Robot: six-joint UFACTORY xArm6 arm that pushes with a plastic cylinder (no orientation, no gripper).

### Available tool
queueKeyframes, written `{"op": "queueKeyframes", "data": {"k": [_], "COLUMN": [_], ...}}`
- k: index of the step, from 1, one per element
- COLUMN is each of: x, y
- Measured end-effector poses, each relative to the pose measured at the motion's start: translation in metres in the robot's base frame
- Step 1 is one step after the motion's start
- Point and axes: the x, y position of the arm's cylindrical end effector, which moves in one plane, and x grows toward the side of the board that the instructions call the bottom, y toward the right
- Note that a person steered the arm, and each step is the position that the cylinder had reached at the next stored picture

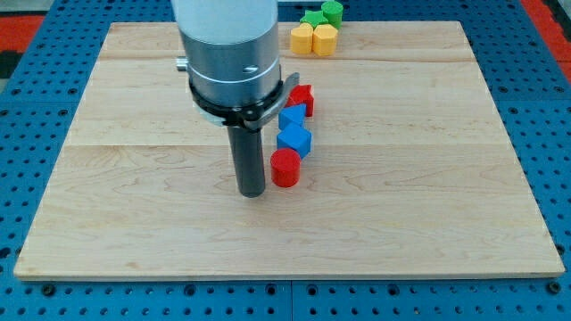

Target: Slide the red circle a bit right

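Wooden counter lying on a blue pegboard. No jaws on this rig, only the dark rod, so there is no jaw state to report.

My tip is down near the counter's middle, a little toward the bottom edge, just to the view's left of the red circle; the gap is so slim I cannot tell whether they touch.

From the red circle a short line of blocks runs up toward the top edge: a blue block touching or nearly touching it, a second blue block partly behind my rod's collar, then a red block.

Near the top edge, right of centre: two yellow blocks side by side, two green blocks just beyond them at the edge.
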Motion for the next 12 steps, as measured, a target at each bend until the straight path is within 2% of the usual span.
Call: {"op": "queueKeyframes", "data": {"k": [3,5,12], "x": [0.0,-0.021,-0.021], "y": [0.004,-0.027,0.003]}}
